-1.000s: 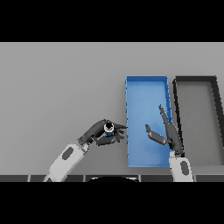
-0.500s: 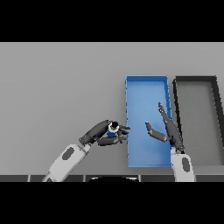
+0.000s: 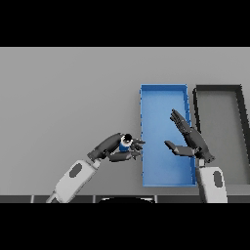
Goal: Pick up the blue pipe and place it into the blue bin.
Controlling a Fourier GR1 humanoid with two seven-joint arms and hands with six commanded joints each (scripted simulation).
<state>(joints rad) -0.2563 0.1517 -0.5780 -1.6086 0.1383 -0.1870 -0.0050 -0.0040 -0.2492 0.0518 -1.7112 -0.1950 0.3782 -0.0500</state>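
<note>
My left hand (image 3: 111, 148) has its fingers and thumb curled round the small blue pipe (image 3: 125, 143), just left of the blue bin's left wall. The blue bin (image 3: 146, 112) is a long rectangle right of centre, and nothing lies on the part of its floor that shows. Over the bin's right half my right hand (image 3: 189, 140) hovers with straight fingers and thumb spread, holding nothing.
A dark grey bin (image 3: 241, 117) of the same shape stands right beside the blue one, at the right edge. Grey table stretches out to the left and beyond both bins.
My left hand has carried the blue pipe a little to the right, closer to the blue bin's left wall. The right hand has shifted a little to the right and turned.
</note>
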